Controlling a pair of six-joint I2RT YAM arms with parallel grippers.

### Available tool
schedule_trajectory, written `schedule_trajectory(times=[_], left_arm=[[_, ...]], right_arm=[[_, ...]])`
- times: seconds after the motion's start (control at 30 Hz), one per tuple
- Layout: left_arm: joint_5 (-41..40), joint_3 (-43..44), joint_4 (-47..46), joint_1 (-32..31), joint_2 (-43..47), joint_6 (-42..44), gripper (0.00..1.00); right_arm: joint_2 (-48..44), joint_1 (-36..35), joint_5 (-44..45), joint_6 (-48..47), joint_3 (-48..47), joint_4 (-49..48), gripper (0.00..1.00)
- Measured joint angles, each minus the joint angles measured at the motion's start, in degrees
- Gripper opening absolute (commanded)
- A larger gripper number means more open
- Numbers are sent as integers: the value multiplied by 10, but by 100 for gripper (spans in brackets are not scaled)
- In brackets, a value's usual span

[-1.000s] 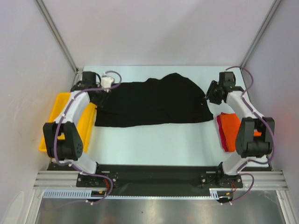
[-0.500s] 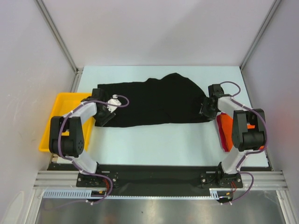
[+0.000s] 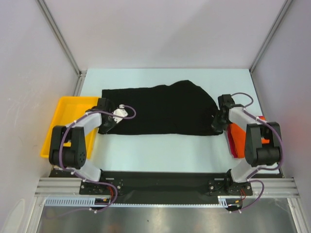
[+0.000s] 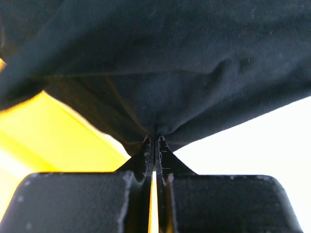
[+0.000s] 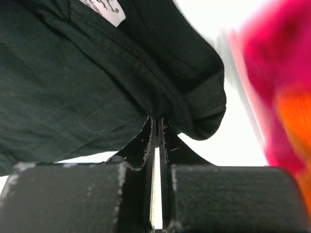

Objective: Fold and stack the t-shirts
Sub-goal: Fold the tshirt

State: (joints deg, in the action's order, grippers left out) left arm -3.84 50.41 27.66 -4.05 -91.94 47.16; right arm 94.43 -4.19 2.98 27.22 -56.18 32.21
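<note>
Clamped on the black shirt [image 3: 165, 109], spread flat mid-table: left gripper [image 4: 154, 141] pinching its near corner by the yellow tray [image 3: 60, 109], right gripper [image 5: 156, 121] pinching the corner beside the orange and pink stack [image 3: 237, 135]. Likely trouble: thin pinches slipping on lifting; cloth snagging the tray rim or dragging the stack. Bare table [image 3: 160, 150] in front for folding; little room at either side.

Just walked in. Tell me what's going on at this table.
Two robot arms are working on a black t-shirt spread wide across the table. The left claw is shut on its near left corner, next to the yellow tray. The right claw is shut on its right edge. The orange-red and pink shirts lie beside the right arm, and the black one is not yet stacked with them.
</note>
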Motion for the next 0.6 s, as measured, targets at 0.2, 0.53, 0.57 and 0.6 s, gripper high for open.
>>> schedule_trajectory(times=[0.2, 0.53, 0.57, 0.6], left_arm=[[19, -30, 79, 0, 104, 31, 0], [42, -53, 235, 0, 142, 105, 0], [44, -53, 247, 0, 142, 110, 1], [46, -53, 256, 0, 142, 113, 2]], right_arm=[[-118, 0, -25, 53, 59, 76, 0], [-282, -6, -18, 144, 84, 200, 0], [-292, -6, -15, 148, 85, 209, 0], [-300, -6, -12, 151, 86, 220, 0]])
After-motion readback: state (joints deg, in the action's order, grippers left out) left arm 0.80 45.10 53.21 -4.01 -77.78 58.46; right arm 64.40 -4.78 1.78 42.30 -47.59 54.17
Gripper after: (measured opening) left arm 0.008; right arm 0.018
